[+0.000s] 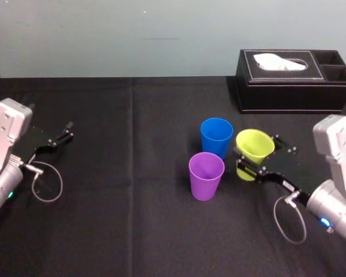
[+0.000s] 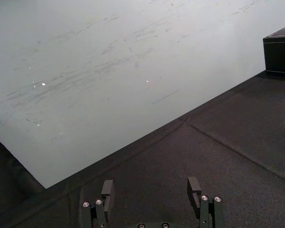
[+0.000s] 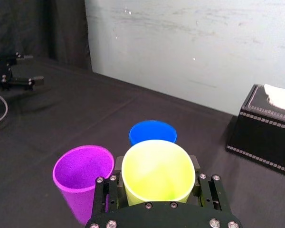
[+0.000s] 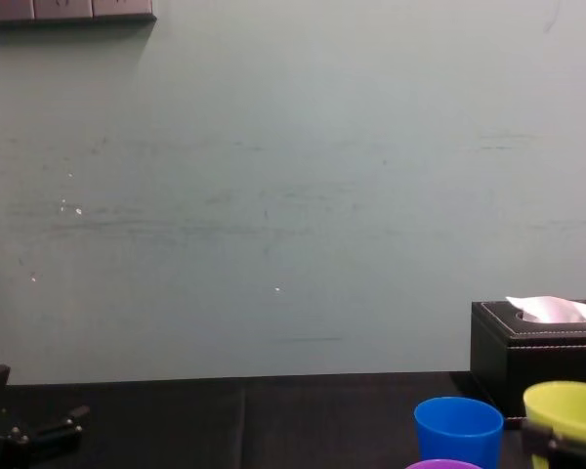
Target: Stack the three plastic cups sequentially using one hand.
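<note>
1. At the right of the table (image 1: pixel 132 190), the yellow-green cup (image 1: pixel 255 145) is tilted, clamped between the right gripper's (image 1: pixel 245 161) fingers.
2. The blue cup (image 1: pixel 217 136) and the purple cup (image 1: pixel 206 175) stand upright just to its left.
3. The left gripper (image 1: pixel 66 131) rests far left, spread wide, holding nothing.

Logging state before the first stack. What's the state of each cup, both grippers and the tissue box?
right gripper: shut on the yellow-green tapered plastic cup
yellow-green tapered plastic cup: tilted, empty, held
bright blue plastic cup: upright, empty, unstacked
purple plastic cup: upright, empty, unstacked
left gripper: open, holding nothing, parked at the left
black tissue box: white tissue sticking out of the slot
</note>
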You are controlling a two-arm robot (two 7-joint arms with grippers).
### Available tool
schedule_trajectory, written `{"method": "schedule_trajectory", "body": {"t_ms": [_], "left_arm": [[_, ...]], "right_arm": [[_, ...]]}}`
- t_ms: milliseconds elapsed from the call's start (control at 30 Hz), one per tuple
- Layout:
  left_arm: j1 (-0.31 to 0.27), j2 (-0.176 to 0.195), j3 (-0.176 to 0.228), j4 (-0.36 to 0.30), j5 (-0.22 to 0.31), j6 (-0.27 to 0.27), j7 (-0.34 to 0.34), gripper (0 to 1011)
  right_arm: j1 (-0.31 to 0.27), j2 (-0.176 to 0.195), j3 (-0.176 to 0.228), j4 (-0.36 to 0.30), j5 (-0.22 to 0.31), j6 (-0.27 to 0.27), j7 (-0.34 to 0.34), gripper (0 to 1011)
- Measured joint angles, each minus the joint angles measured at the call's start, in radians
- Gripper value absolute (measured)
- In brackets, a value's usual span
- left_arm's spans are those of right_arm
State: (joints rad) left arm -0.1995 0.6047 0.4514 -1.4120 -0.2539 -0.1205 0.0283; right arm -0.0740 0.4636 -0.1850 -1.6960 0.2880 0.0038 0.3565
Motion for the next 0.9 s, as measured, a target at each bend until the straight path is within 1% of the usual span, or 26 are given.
{"method": "schedule_trajectory", "body": {"t_ms": [233,267,367,467,567,700,900], "left_arm": [[0.0,0.0,0.0,0.0,0.0,0.0,0.0,1011],[0.0,0.0,0.0,0.0,0.0,0.0,0.0,1011],[0.0,0.0,0.0,0.0,0.0,0.0,0.0,1011],[0.0,0.0,0.0,0.0,0.0,0.0,0.0,1011],[0.0,0.0,0.0,0.0,0.0,0.0,0.0,1011],[0.0,0.0,0.0,0.0,0.0,0.0,0.0,1011],[0.0,0.0,0.0,0.0,0.0,0.0,0.0,1011]], "right_arm": [[0.052,0.005,0.013,-0.042,0.029,0.075,0.001,761],[0.052,0.005,0.013,-0.042,0.029,0.075,0.001,761],[0.083,0.006,0.012,-0.054,0.044,0.103,0.0,761],[0.105,0.006,0.006,-0.054,0.052,0.117,0.001,761],[0.135,0.001,-0.005,-0.046,0.065,0.13,0.001,761],[0.186,-0.011,-0.027,-0.018,0.079,0.146,0.005,761],[0.25,-0.025,-0.063,0.029,0.082,0.157,0.011,761]]}}
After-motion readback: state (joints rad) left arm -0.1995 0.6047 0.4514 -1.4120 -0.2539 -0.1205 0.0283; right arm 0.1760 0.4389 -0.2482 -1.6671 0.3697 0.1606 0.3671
